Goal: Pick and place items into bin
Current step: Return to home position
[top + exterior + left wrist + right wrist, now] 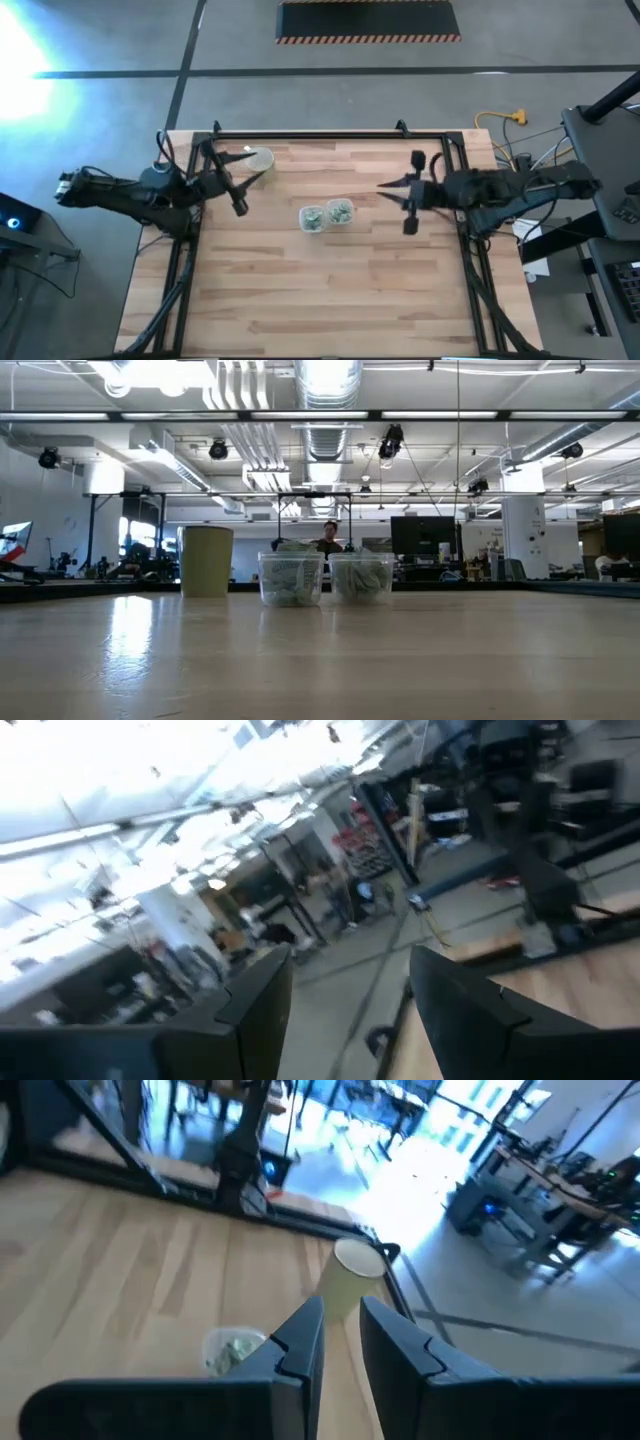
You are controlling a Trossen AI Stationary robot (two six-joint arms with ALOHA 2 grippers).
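Bins hold items (green-white) | left gripper released — right gripper barely parted

Bright white ceiling strip lights are shining overhead in low view, glaring off pale wooden tabletop toward its left edge. Glare is washing out grey concrete floor beyond far-left corner.

The wooden worktop carries the left clear bin and the right clear bin, just beside each other near its middle. A beige cup stands upright, well apart, near a left-side corner.
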